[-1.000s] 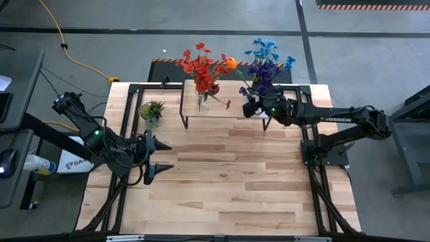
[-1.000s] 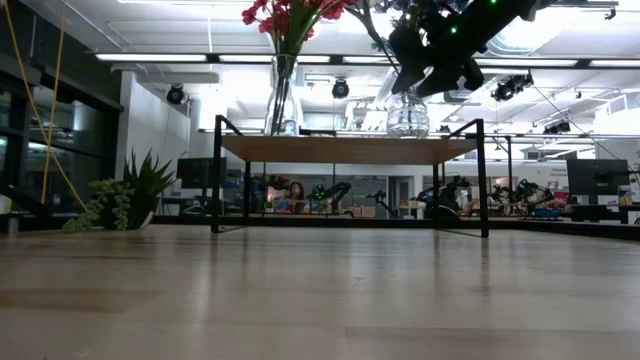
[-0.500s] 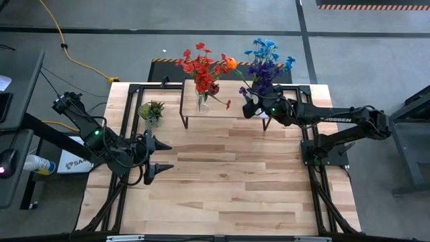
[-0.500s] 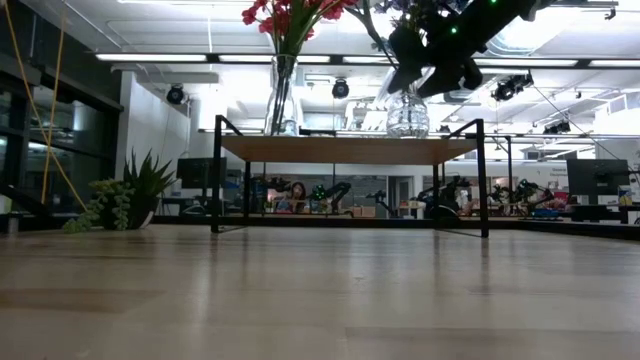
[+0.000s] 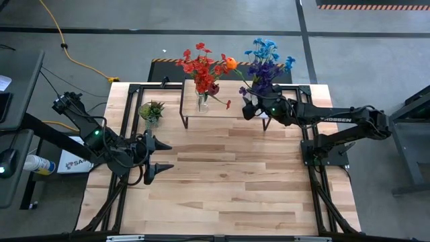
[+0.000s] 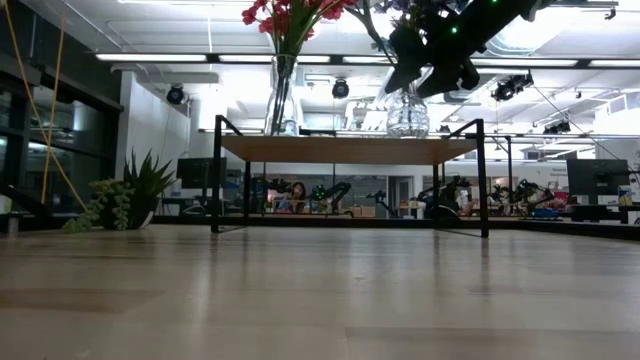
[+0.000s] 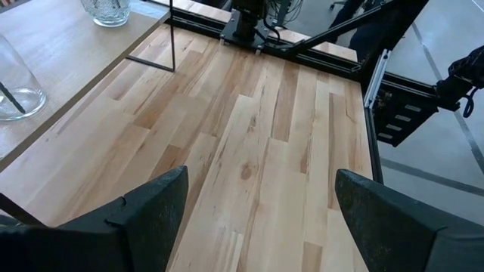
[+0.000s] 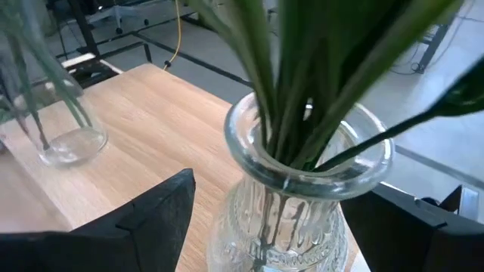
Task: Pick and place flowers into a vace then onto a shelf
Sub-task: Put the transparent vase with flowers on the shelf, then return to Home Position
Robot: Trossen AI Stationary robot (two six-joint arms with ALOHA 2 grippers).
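Note:
The shelf [image 5: 225, 111] stands at the table's far side; its light-wood board [image 6: 345, 150] carries two glass vases. A tall vase [image 6: 282, 95] holds red flowers [image 5: 201, 67]. A round ribbed vase [image 6: 407, 115] holds blue and purple flowers [image 5: 263, 60] and an orange one and stands with its base on the board. My right gripper [image 5: 250, 106] is open with one finger on either side of this vase's neck [image 8: 302, 174]; a gap shows beside one finger [image 8: 162, 215]. My left gripper [image 5: 170, 156] is open and empty over the table's left part.
A small green spiky plant [image 5: 151, 109] stands on the table left of the shelf. The shelf's thin black legs [image 6: 215, 175] reach the tabletop. Bare wooden tabletop [image 5: 228, 175] lies in front of the shelf. The left wrist view [image 7: 261, 196] looks across the tabletop.

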